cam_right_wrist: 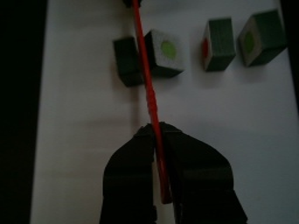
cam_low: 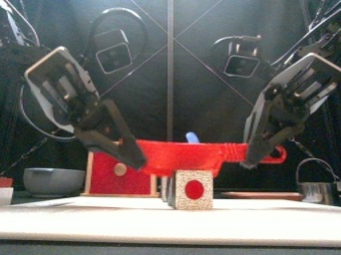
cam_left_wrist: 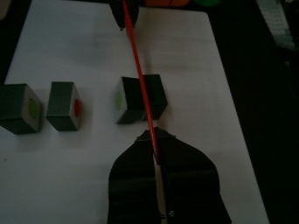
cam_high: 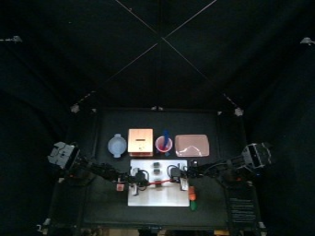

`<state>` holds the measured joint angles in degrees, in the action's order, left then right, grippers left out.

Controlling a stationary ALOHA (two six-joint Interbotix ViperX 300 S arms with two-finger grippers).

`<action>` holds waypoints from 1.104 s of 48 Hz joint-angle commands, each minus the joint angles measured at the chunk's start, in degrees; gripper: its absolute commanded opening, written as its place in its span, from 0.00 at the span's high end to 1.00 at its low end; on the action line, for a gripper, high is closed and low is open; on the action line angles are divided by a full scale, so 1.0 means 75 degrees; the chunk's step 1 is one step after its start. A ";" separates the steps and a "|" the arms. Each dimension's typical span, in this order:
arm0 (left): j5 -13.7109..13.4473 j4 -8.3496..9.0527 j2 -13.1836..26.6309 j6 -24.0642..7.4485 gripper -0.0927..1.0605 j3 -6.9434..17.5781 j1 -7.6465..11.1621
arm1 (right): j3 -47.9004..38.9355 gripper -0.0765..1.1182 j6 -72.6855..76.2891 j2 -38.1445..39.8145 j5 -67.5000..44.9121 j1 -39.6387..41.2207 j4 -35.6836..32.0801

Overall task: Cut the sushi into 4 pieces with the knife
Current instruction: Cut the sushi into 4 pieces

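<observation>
Left pincer (cam_low: 136,157) and right pincer (cam_low: 250,157) are each clenched on one end of the red knife (cam_low: 193,153). You see the blade across one sushi block (cam_low: 193,189), seemingly touching it, on the white board (cam_left_wrist: 222,105). Two cut blocks (cam_left_wrist: 66,105) lie beside. The knife partly screens the wooden box (cam_low: 114,171), with the bowl (cam_low: 51,180) left of it.

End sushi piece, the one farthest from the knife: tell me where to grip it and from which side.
Grip the end sushi piece across its two dark green sides that run along the row, coming down from above. It sits flat on the white cutting board, those sides are free, and the gap to its neighbouring piece is narrow.
</observation>
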<state>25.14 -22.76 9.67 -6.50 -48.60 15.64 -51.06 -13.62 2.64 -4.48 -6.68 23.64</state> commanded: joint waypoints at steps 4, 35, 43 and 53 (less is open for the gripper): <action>-0.0047 -0.0234 0.0281 -0.0023 0.76 0.0246 0.0047 | 0.0187 0.78 0.0023 -0.0047 -0.0105 0.0059 0.0059; -0.0141 -0.0527 0.0832 0.0000 0.76 0.0434 0.0141 | 0.0305 0.78 0.0023 -0.0539 -0.0094 -0.0164 0.0281; -0.0246 -0.0551 0.0809 -0.0023 0.76 0.0562 0.0211 | 0.0316 0.78 0.0023 -0.0434 -0.0059 -0.0270 0.0281; -0.0281 -0.0562 0.0469 -0.0035 0.73 0.0621 0.0141 | 0.0152 0.78 0.0012 0.0187 0.0012 -0.0223 0.0199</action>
<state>23.29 -27.07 14.41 -6.59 -45.18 17.14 -50.36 -13.62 0.35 -4.04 -9.14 25.22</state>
